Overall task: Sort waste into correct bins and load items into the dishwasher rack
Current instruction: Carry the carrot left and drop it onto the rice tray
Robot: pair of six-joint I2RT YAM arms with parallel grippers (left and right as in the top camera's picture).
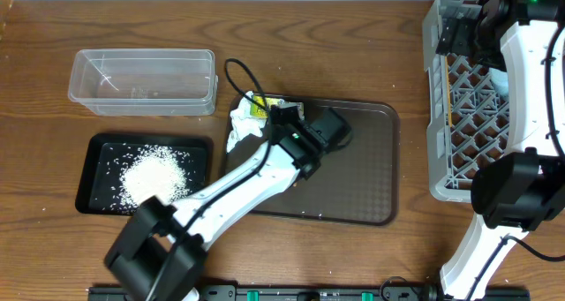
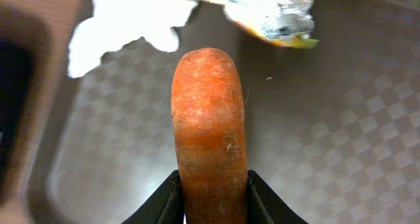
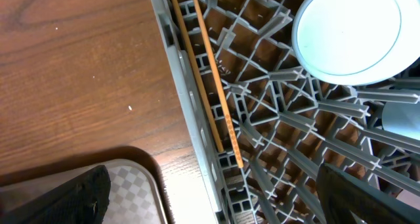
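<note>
Rice (image 1: 154,176) in black tray (image 1: 88,173), tub (image 1: 141,80) behind. L gripper (image 2: 213,204) clenched on carrot (image 2: 209,119) over brown tray (image 1: 353,186), nr tissue (image 2: 131,20), wrapper (image 2: 272,10). R gripper (image 3: 213,198) spread wide, grasping nothing, above rack (image 3: 289,138); chopsticks (image 3: 207,73), bowl (image 3: 346,32) inside.

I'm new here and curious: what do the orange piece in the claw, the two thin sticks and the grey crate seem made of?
The carrot looks like a real vegetable: matte orange skin with fine scuffs and root hairs. The chopsticks seem to be wood or bamboo: tan and matte. The rack looks like moulded plastic: uniform grey, thin ribs.
</note>
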